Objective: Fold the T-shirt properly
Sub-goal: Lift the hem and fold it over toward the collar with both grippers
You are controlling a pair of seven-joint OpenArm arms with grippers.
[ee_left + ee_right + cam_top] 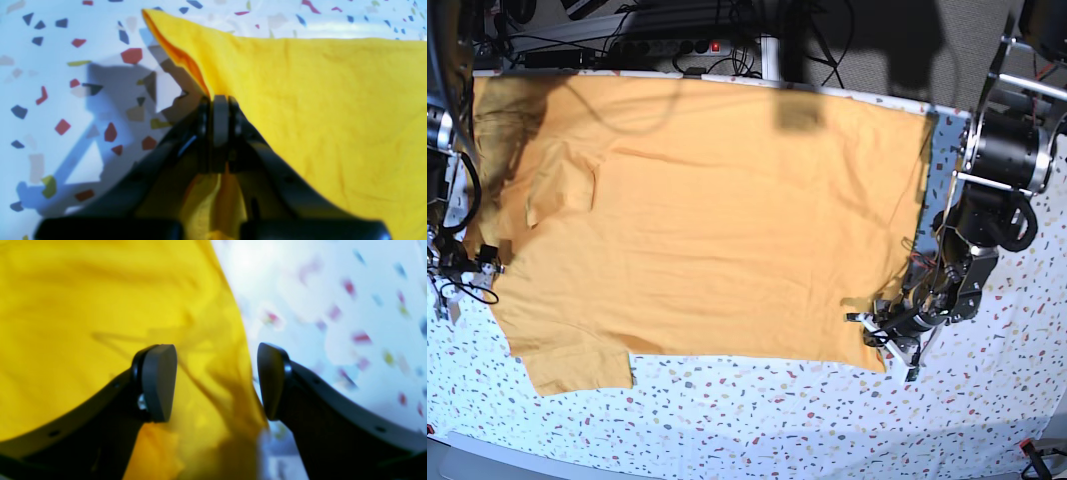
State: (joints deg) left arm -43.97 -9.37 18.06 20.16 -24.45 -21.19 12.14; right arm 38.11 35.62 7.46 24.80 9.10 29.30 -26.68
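The mustard-yellow T-shirt (717, 220) lies spread flat on the speckled table cover (757, 410), plain side up, with one short sleeve (577, 368) at the near left. My left gripper (220, 100) is shut on a corner of the shirt's edge and lifts a fold of cloth (186, 50); the base view shows it at the shirt's near right corner (869, 322). My right gripper (215, 383) stands open, and the shirt's edge (230, 350) runs between its fingers without being pinched. In the base view it sits at the shirt's left edge (485, 258).
A power strip and cables (657, 45) run along the table's far edge. The left arm's body (1002, 160) stands over the table's right side, and the right arm (442, 170) stands at the left edge. Bare speckled cover (987, 400) lies near and right of the shirt.
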